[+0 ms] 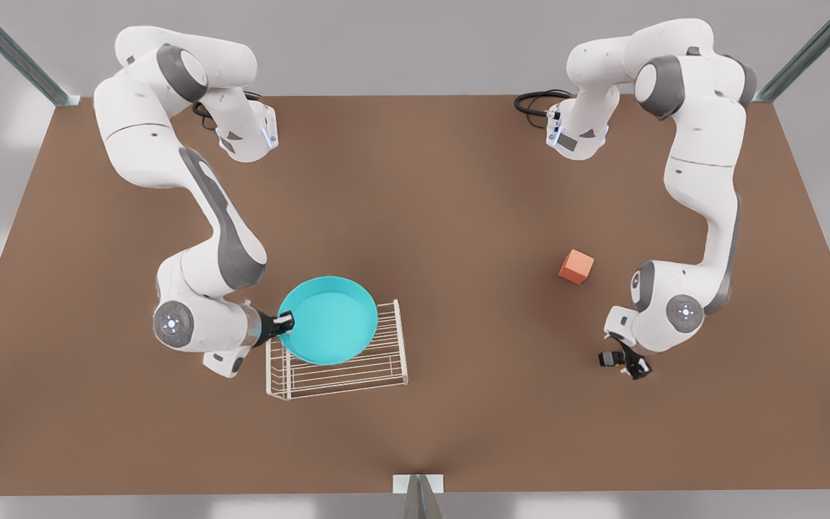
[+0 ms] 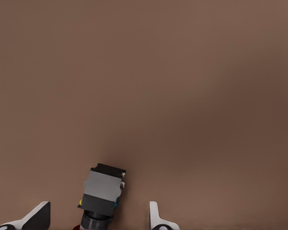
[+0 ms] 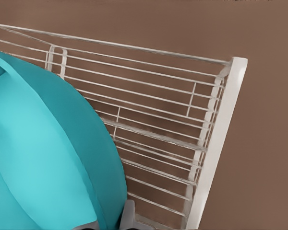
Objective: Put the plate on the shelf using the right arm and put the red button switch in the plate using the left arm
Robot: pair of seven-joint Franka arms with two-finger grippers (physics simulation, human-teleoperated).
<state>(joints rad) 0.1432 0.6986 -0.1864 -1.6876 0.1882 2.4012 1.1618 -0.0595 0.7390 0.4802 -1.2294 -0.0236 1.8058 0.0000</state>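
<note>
So the right gripper (image 1: 287, 321), the one on the front view's left, has its jaws clamped on the rim of the turquoise plate (image 1: 328, 318) and is holding it over the white wire shelf (image 1: 379, 364). In the right wrist view the plate (image 3: 43, 153) looks tilted above the bars, so I'd say it isn't fully seated yet and we're mid-placement. The next move is probably to level it, lower it flat onto the rack and let go. Over on the front view's right, the left gripper (image 1: 620, 362) is down near the bench (image 1: 458, 216), with its jaws spread wide either side of the red button switch (image 2: 103, 199), not touching it as far as I can tell. It'll need to drop a bit and close. The orange cube (image 1: 576, 267) sits nearby, untouched.
</note>
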